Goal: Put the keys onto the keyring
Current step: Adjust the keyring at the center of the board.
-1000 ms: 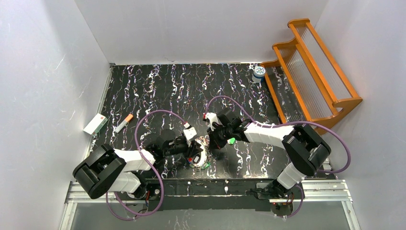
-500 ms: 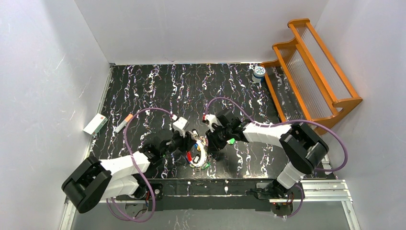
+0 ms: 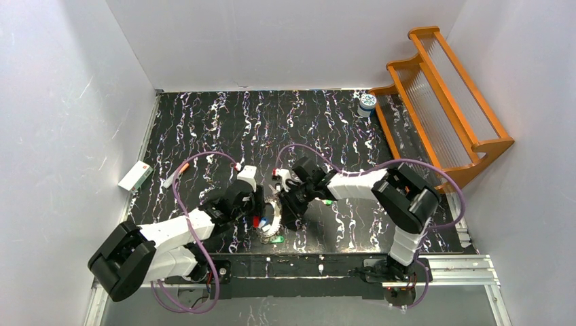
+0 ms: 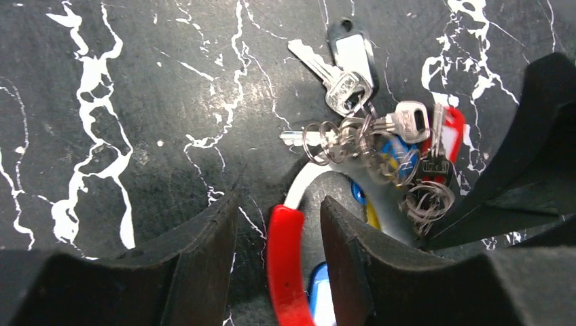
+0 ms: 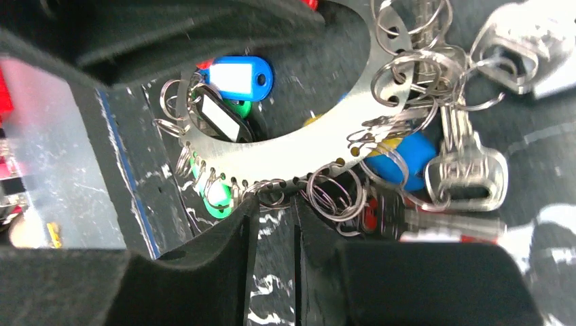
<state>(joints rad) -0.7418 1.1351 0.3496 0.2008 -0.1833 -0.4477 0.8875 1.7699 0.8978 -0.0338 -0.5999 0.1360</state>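
Keyring: flat silvery band with holes along its edge, lying on the black marbled worktop near the front edge, about centre, between the two end effectors. Small split rings hang through the holes, carrying keys and plastic tags: blue tag, green tag, red tag. The silver keys bunch up at one side of the band, overlapping; count unclear.

Left end effector: fingers spread, low over the bundle. The band's red sleeve sits in the gap between them, nearer one finger, not squeezed.

Right end effector: fingers parted only a little, a narrow slit with worktop showing through. The band's outer edge sits right at the fingertips. Contact unclear, nothing clamped between the pads.

In the top view the two end effectors close in on the keyring from opposite sides, very near each other.

Further out: orange-tipped pen and white box at the left edge, well apart from the keyring. White-and-blue jar in the far right corner, just beside an orange wooden rack.
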